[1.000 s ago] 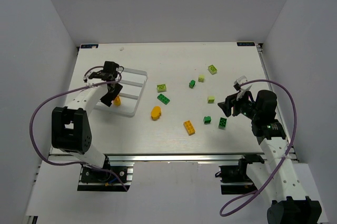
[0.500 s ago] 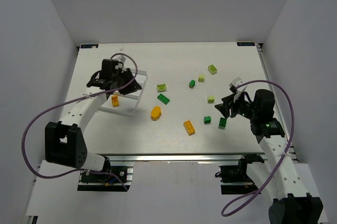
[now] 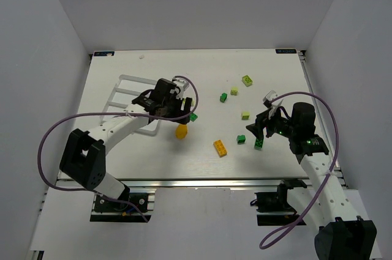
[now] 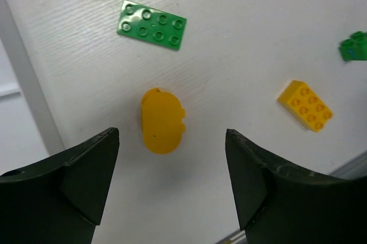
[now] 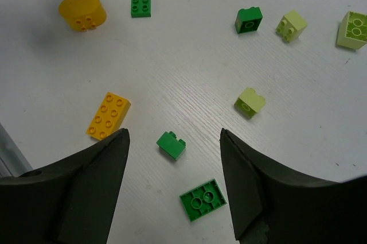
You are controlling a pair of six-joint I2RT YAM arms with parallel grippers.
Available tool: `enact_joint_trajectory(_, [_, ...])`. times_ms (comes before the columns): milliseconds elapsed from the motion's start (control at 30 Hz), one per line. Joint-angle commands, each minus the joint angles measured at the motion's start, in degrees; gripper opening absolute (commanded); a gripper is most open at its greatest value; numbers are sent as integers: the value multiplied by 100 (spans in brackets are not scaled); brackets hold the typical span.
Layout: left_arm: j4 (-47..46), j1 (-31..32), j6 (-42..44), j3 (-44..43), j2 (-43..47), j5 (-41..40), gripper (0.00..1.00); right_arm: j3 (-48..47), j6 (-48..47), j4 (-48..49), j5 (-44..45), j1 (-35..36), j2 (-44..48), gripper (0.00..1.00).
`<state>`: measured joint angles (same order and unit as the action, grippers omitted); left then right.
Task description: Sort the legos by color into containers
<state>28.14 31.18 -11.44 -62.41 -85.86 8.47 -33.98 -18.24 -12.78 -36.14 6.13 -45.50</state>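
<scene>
The left gripper (image 4: 171, 140) is held spread above the rounded yellow brick (image 4: 162, 120), apparently so it can be straddled. The right gripper (image 5: 172, 138) is likewise spread over a small dark green brick (image 5: 171, 144). The other legos (image 3: 220, 147) are scattered on the table (image 3: 202, 70), beside the tray (image 3: 131, 78).

Likely a lab: plain white walls (image 3: 196, 3) enclosing a railed table (image 3: 202, 70).
</scene>
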Motion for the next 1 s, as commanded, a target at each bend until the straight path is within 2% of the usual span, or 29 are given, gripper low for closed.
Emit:
enact_joint_trajectory(0, [-230,186,414,-16,-158,-1092,84,-127,-48,82,10,20,-21,70])
enact_joint_trajectory(133, [-283,398,573,-148,-632,-1427,84,-127,-57,82,37,2,-21,70])
enact_joint_trajectory(267, [-230,626,520,-341,-1194,-1541,80,-136,-74,82,107,28,-29,70])
enact_joint_trajectory(467, [-221,741,345,-377,-1494,-1664,72,-136,-83,82,142,11,6,70])
enact_joint_trajectory(567, [-186,741,222,-377,-1556,-1752,42,-136,-83,91,142,20,6,70])
enact_joint_trajectory(600, [-177,741,169,-360,-1513,-1778,22,-136,-75,82,142,20,6,70])
enact_joint_trajectory(667, [-195,741,99,-342,-1381,-1735,11,-136,-83,82,142,20,23,70])
enact_joint_trajectory(733, [-195,741,-15,-359,-1066,-1630,4,-136,-83,82,134,20,23,69])
enact_joint_trajectory(833, [-169,495,-305,-298,-609,-1471,1,-136,-74,82,125,28,32,69])
enact_joint_trajectory(967, [-2,12,-447,-254,174,-1909,0,-127,-83,82,116,20,50,69])
